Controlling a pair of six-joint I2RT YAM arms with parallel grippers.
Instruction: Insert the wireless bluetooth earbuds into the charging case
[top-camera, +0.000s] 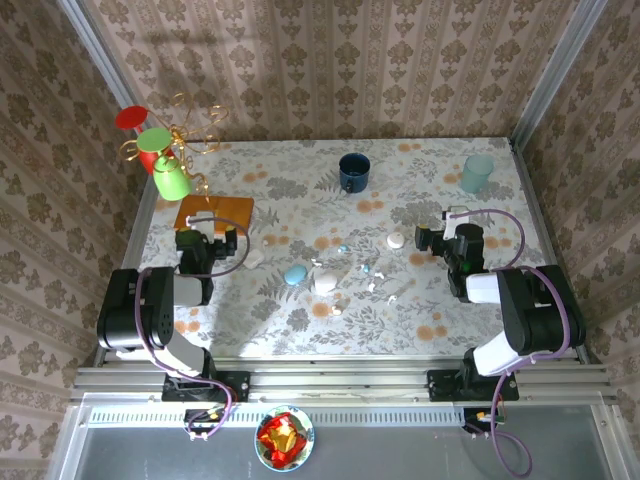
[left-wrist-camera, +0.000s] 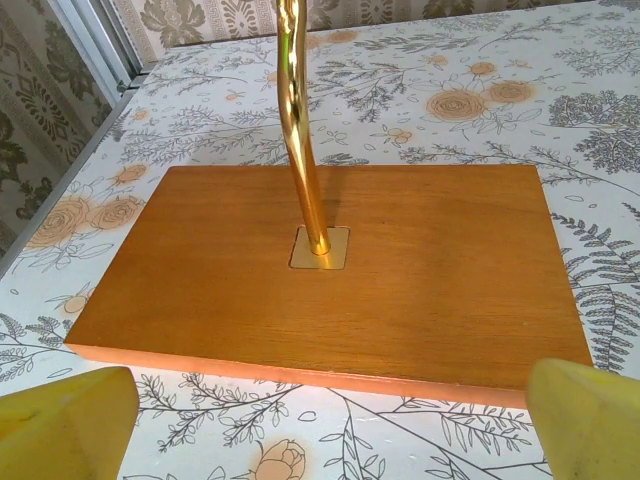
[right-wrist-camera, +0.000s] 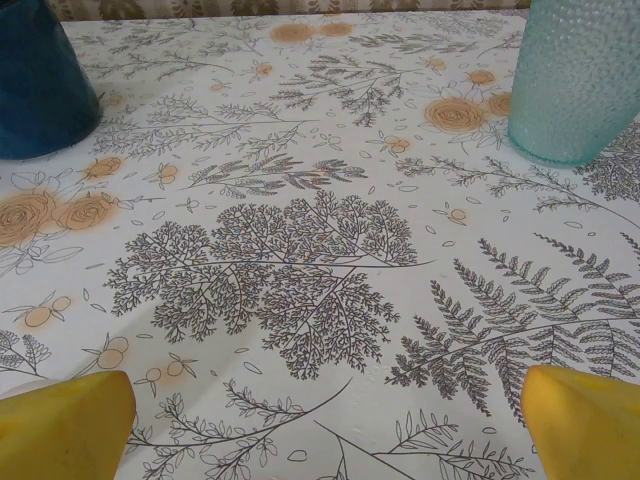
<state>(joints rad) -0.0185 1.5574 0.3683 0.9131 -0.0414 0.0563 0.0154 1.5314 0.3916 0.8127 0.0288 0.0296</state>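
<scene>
With your left gripper (top-camera: 205, 228) and right gripper (top-camera: 432, 238) both wide open and empty, turn 1 arm toward the tiny glossy white and pale-blue plastic earbuds (top-camera: 366, 268) scattered mid-table near the white pebble-shaped case (top-camera: 324, 282), then straddle 1 bud squarely before closing.

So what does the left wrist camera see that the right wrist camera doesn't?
Left wrist, not right: a wooden board with a gold pole rising from its middle. Right wrist, not left: a dark blue cup and a bumpy pale blue-green glass. Both: the flowery tablecloth, plus yellow fingertips in the bottom corners; the left end effector and right end effector are open.
</scene>
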